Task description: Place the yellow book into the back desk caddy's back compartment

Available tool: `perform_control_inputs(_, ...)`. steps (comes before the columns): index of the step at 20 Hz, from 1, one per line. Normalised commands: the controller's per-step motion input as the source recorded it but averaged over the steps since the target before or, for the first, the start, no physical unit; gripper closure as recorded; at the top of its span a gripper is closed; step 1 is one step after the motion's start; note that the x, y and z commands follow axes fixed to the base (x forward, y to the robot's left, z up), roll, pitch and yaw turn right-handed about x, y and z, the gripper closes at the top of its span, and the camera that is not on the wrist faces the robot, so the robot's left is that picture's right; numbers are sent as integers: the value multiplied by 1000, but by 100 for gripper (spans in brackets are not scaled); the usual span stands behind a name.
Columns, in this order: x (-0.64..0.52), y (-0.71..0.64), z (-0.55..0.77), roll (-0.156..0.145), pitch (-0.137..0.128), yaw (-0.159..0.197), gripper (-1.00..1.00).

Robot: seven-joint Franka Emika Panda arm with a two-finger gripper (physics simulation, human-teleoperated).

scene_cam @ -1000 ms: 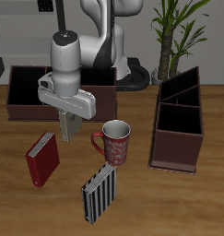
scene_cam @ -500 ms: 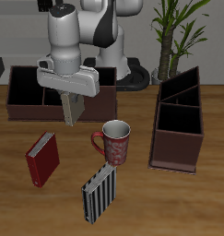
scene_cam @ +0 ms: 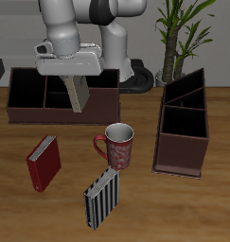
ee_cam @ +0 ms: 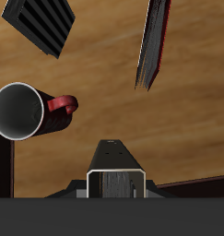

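1. The gripper (scene_cam: 77, 83) has risen and moved back toward the back desk caddy (scene_cam: 22, 112) — a second ago it hung lower, nearer the mug (scene_cam: 117, 145).
2. Its claw is clamped on the yellow book (scene_cam: 79, 95), which hangs upright below it, in front of the caddy's front wall.
3. The wrist view shows the book's edge (ee_cam: 115, 182) between the jaws, with the red book (ee_cam: 154, 41) and striped book (ee_cam: 41, 23) standing on the table below.
4. So the lift looks done; carrying over the back compartment (scene_cam: 56, 81) and lowering remain.
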Motion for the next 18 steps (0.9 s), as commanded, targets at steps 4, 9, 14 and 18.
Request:
perform_control_inputs(4,-167,-108,213,72,-3,60,100)
perform_control_inputs(9,-119,-288,122,77,6,65,100)
perform_control_inputs(14,-132,-374,109,-59,-57,51,100)
perform_control_inputs(18,-142,-301,174,-78,-81,5,100)
